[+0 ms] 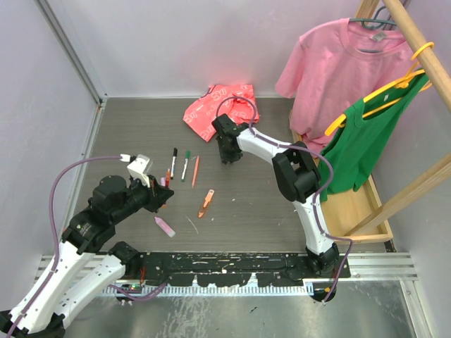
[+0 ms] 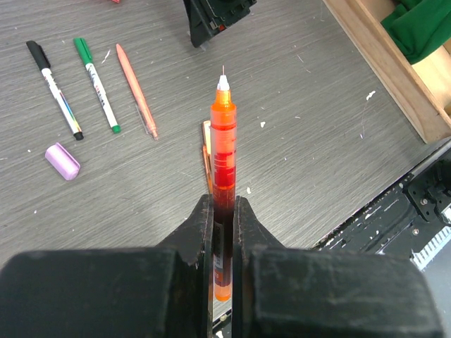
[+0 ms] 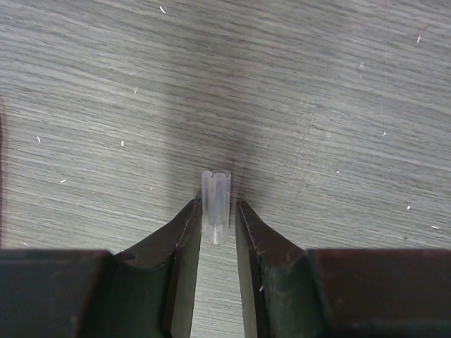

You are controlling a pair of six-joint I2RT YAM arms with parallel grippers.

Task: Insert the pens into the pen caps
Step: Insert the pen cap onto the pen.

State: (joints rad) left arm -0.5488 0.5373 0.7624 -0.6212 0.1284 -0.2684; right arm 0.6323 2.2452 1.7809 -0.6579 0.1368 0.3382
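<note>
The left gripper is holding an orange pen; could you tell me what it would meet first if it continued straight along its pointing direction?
Probably the right gripper, though depth is unclear.

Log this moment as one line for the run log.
left pincer: shut on orange pen, tip bare | right pincer: shut on clear cap | pen and cap apart, not yet joined

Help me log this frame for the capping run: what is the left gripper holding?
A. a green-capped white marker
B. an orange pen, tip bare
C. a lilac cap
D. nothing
B: in the left wrist view the left gripper is clamped on the orange pen, its fine uncapped tip pointing away, while the lilac cap and the green-capped marker lie on the table.
</note>
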